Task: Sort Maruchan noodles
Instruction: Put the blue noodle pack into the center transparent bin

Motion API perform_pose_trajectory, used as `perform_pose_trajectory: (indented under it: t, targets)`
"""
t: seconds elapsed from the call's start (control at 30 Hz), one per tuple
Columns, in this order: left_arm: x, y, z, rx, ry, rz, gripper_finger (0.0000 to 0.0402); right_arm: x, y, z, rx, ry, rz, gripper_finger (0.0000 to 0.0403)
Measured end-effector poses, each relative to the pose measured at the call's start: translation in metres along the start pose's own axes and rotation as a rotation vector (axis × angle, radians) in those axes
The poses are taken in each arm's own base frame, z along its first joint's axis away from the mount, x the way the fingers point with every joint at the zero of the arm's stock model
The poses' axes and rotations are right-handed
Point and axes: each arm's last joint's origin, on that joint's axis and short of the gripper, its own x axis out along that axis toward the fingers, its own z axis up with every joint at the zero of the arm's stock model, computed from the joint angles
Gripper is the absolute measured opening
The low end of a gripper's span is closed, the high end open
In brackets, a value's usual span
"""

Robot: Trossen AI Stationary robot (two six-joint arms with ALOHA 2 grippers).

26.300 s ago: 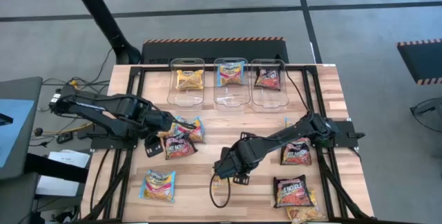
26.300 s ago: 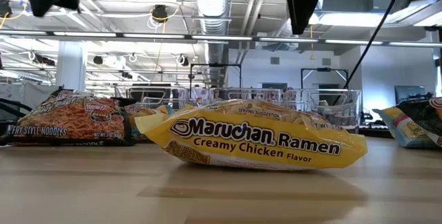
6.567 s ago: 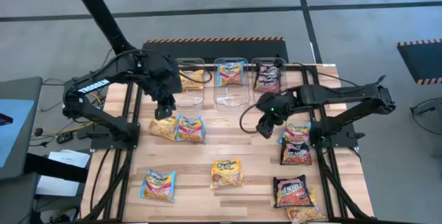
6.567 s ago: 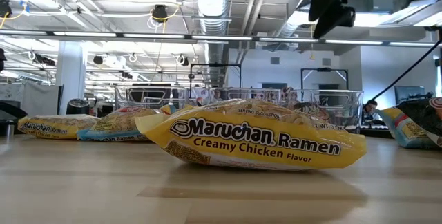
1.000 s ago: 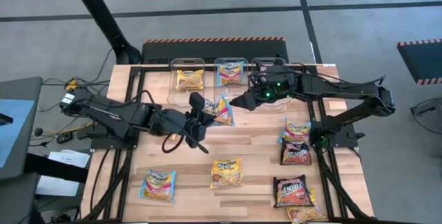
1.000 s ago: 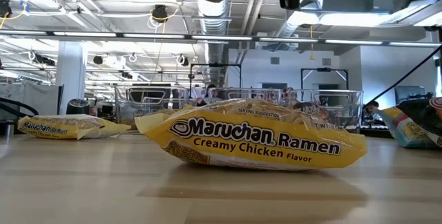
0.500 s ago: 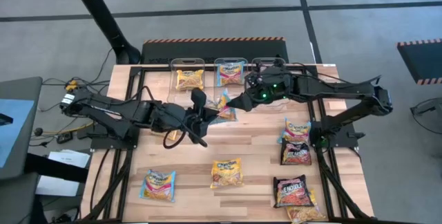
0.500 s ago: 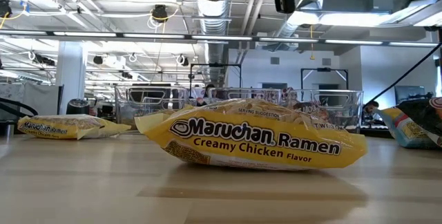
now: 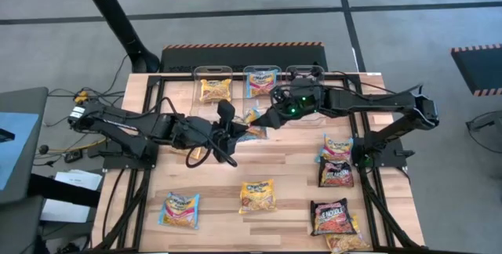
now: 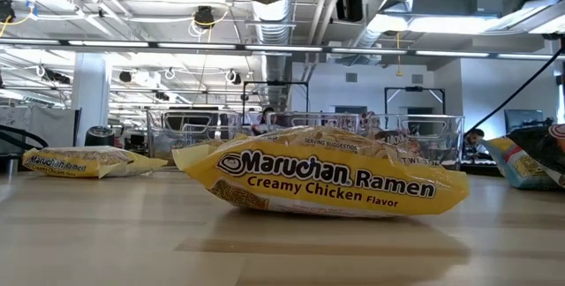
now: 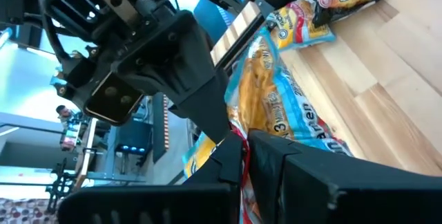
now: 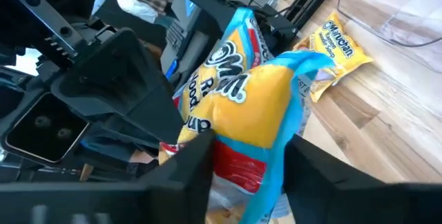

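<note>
The Maruchan noodles packet (image 9: 252, 123) in blue and yellow hangs above the tabletop (image 9: 298, 179) near its centre, pinched at one end by my left hand (image 9: 233, 131), whose fingers are pressed together on the wrapper. My right hand (image 9: 271, 118) meets it from the 3 o'clock side; in the right wrist view its two fingers (image 12: 183, 165) straddle the packet's other end, spread either side of it, and I cannot tell whether they touch it.

Outward at 12 o'clock stand three clear bins (image 9: 212, 91), each with packets inside, close behind the exchange. At 4 o'clock lies a blue-and-yellow packet (image 9: 338, 147) overlapping a dark packet (image 9: 336, 174), hard against the right rail. At 6 o'clock a yellow packet (image 9: 257, 196) lies alone, with bare wood between it and my hands. At 7 o'clock a pink-and-blue packet (image 9: 180, 209) sits near the left rail. At 5 o'clock another dark packet (image 9: 332, 217) lies by the front edge, a yellow one (image 9: 347, 242) under its corner.
</note>
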Motion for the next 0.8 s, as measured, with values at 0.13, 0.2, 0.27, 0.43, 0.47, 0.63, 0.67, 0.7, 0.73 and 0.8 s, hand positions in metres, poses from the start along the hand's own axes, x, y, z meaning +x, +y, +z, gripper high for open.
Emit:
perform_pose_trajectory:
  t: [0.13,0.2,0.27,0.43,0.47,0.63,0.67,0.7,0.73,0.8]
  targets:
    - [0.0001,-0.0004,-0.0001,0.0,0.002,-0.002,0.0,0.0002,0.0007,-0.001,-0.004,0.006,0.004,0.0105]
    - [0.0001,-0.0003,-0.0002,0.0,0.004,-0.001,0.0001,0.0,0.0011,-0.0008,-0.006,0.005,0.006,0.0076]
    - [0.0002,-0.0004,-0.0003,0.0,0.005,-0.001,0.0004,0.0002,0.0016,-0.0016,-0.008,0.007,0.007,0.005]
    - [0.0001,-0.0001,-0.0002,-0.037,0.003,0.001,0.0015,0.0004,0.0015,-0.0022,-0.009,0.01,0.005,0.0008]
    - [0.0001,0.0,-0.0002,-0.048,0.003,0.002,0.0019,0.0004,0.0015,-0.0021,-0.008,0.01,0.005,0.0009]
    - [0.0002,-0.0005,-0.0009,-0.126,0.007,-0.005,0.0045,0.0004,0.0016,-0.0022,-0.008,0.01,0.005,0.0009]
    - [0.0008,-0.0005,-0.0018,-0.143,0.006,-0.015,0.0052,0.0004,0.0016,-0.0022,-0.008,0.01,0.005,0.0008]
    - [0.0013,-0.0007,-0.0024,-0.164,-0.001,-0.03,0.006,0.0004,0.0016,-0.0022,-0.008,0.01,0.005,0.0008]
    - [0.0019,-0.0008,-0.0031,-0.19,-0.008,-0.045,0.0068,0.0004,0.0016,-0.0022,-0.008,0.01,0.005,0.0008]
    - [0.0028,-0.001,-0.0041,-0.245,-0.019,-0.074,0.0086,0.0004,0.0019,-0.002,-0.01,0.008,0.008,0.0007]
